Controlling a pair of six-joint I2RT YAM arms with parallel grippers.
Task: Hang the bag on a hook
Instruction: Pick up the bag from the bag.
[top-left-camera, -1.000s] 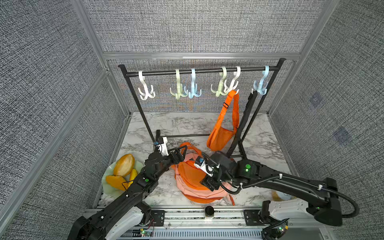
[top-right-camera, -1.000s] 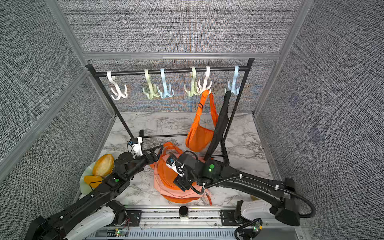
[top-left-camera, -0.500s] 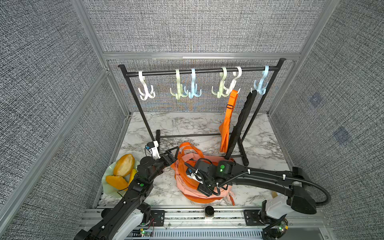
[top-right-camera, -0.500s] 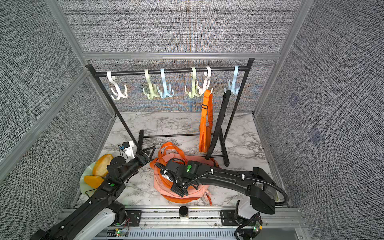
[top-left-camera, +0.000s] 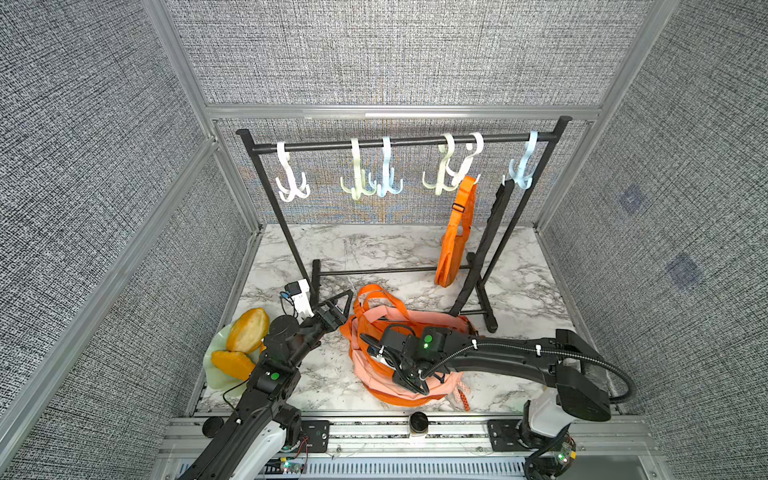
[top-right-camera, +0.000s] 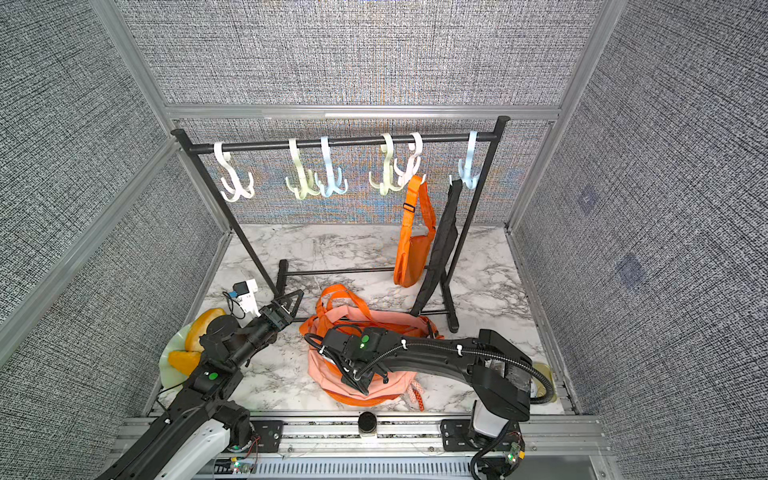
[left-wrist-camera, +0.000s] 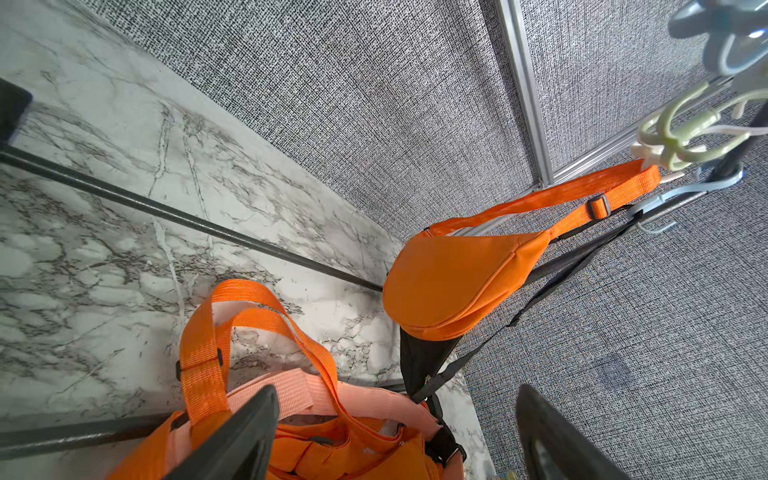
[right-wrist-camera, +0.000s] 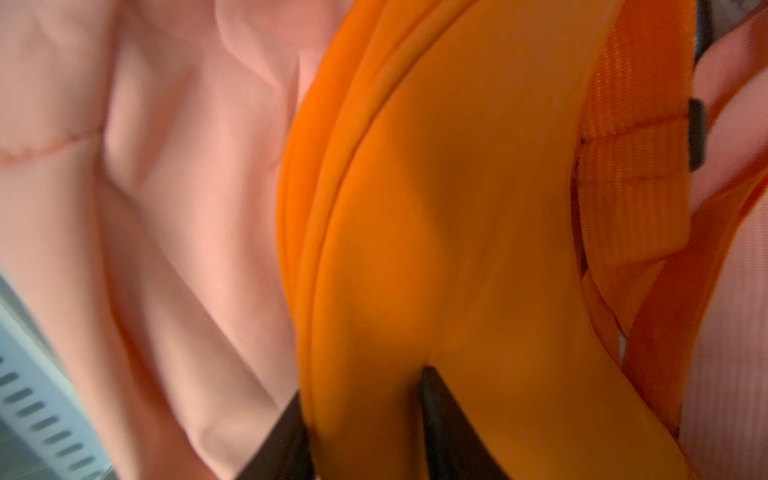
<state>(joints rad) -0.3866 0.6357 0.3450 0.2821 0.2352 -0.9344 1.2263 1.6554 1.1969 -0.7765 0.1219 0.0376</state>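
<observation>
Limp pink-and-orange fabric bag (top-left-camera: 415, 319) slumps beneath right gripper (right-wrist-camera: 361, 390), jaws pinching an orange fold. Left gripper (left-wrist-camera: 397, 392) wide, empty, just short of orange webbing strap loop (left-wrist-camera: 243, 286): light, floppy, likely best hold.

Grey woven walls (top-left-camera: 374, 50) in aluminium framing (top-left-camera: 399, 111) enclose a marble floor (top-left-camera: 374, 245).

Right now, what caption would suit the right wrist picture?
Close-up: right gripper pinches an orange fold of the pink-and-orange bag.
</observation>
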